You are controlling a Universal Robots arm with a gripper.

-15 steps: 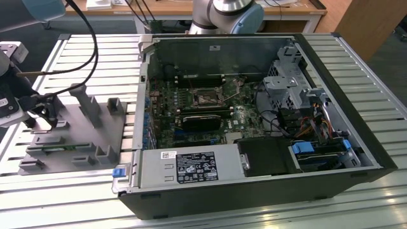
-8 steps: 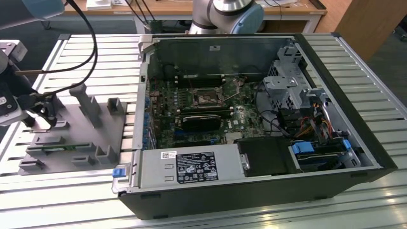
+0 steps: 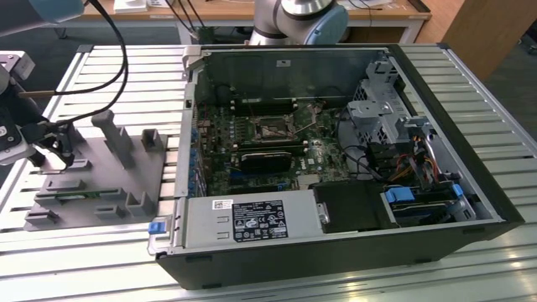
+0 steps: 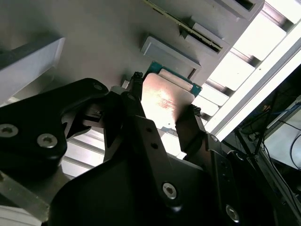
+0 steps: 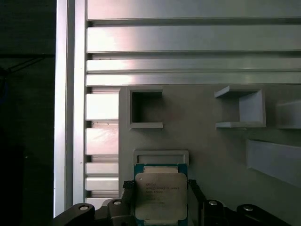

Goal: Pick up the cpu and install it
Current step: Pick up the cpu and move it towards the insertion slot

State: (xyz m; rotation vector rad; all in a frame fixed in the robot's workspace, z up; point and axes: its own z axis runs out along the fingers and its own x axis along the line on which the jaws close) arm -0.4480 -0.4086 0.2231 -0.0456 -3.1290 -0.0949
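The gripper (image 5: 160, 184) is clamped on the cpu (image 5: 161, 195). Its two black fingers (image 4: 136, 110) press against two opposite edges of the chip, which sits between the fingertips, over the gray fixture plate (image 5: 207, 141). I cannot tell if the chip rests on the plate or is a little lifted. The cpu is a flat square with a shiny silver metal lid and a thin green border; the lid reflects light in the second wrist view. Just ahead of the fingertips there is a low rectangular frame (image 5: 161, 154) on the plate. Further ahead are two square pockets (image 5: 146, 125) with thin walls, all of the same matte gray plastic. Beyond the plate, the table (image 5: 188, 37) is made of long ribbed aluminium slats.

In the exterior view, the computer case (image 3: 478, 145) lies open, well apart from the gripper, on the far side of the fixture plate. Inside it are a green motherboard (image 3: 251, 135) with a square metal socket (image 3: 273, 131), a black rectangular block (image 3: 264, 160), a gray boxy power supply (image 3: 251, 220) and a perforated metal drive cage (image 3: 378, 116).
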